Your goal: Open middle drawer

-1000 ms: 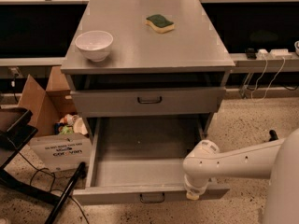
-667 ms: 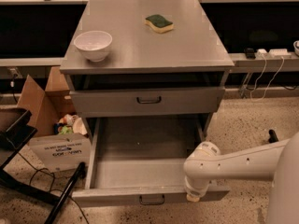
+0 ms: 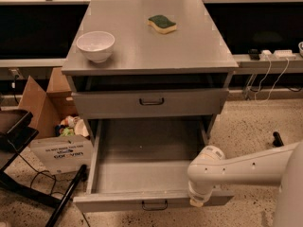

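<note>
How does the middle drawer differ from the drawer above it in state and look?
The middle drawer is pulled far out, showing its grey tray; the top drawer is shut. The middle drawer's front looks lower than the top drawer's. The gripper is at the middle drawer's front edge, right of its handle, not at the top drawer. Both are grey with a small dark handle.

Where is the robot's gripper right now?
The gripper is low right in the camera view, at the front panel of the pulled-out grey metal middle drawer, right of its dark loop handle.
</note>
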